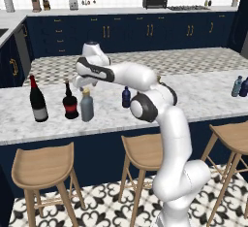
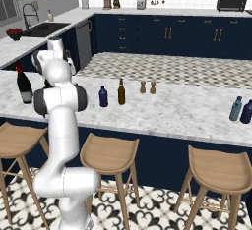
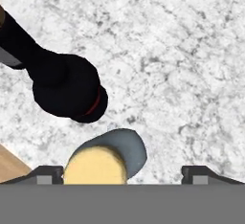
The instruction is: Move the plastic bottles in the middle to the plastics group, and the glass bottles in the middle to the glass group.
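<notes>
The grey tan-capped bottle [image 1: 87, 105] stood just right of the squat red-labelled bottle [image 1: 70, 103] — apparently delivered. The gripper [image 3: 122, 174] hung spread above it, empty. The navy bottle [image 2: 103, 96] and amber bottle [image 2: 121, 92] waited mid-desk — both left to sort.

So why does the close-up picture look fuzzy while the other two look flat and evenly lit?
Hand view: the tan-capped grey bottle sits right under the lens, so it looks big and soft-edged; the squat dark bottle reads as a near-black blob. Left base view: even rendered light, only faint shadows under the bottles on the marble counter. Right base view: the same, no glare, slightly coarse.
</notes>
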Available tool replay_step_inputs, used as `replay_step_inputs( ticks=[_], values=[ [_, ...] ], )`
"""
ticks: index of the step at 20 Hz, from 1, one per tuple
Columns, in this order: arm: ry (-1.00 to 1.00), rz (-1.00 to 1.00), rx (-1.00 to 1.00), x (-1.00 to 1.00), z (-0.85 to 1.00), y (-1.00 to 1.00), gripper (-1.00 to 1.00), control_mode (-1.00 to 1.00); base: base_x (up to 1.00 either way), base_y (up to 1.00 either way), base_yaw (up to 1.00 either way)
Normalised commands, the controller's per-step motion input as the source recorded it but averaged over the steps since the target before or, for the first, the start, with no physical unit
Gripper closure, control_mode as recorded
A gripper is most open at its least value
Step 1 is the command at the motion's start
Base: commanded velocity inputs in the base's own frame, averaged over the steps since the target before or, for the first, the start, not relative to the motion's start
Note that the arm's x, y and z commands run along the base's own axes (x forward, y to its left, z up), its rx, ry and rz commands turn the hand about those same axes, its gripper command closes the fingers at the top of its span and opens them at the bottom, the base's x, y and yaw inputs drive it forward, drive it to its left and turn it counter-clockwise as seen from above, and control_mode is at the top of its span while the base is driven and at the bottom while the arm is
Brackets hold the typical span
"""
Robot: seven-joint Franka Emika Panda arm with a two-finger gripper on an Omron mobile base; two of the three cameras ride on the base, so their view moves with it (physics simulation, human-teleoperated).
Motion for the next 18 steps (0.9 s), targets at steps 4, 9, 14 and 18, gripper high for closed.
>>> replay_step_inputs(
  ticks=[4,9,14,18],
  values=[
    [-0.02,0.0,0.0,-0.26,0.33,-0.27,-1.0,-1.0,0.0,0.0,0.0],
    [-0.1,-0.01,0.0,-0.34,0.11,-0.55,-1.0,-1.0,0.0,0.0,0.0],
    [-0.26,-0.03,0.0,-0.59,-0.05,-0.69,-1.0,-1.0,0.0,0.0,0.0],
    [-0.31,-0.1,0.0,-0.8,-0.25,-0.65,-1.0,-1.0,0.0,0.0,0.0]
  ],
)
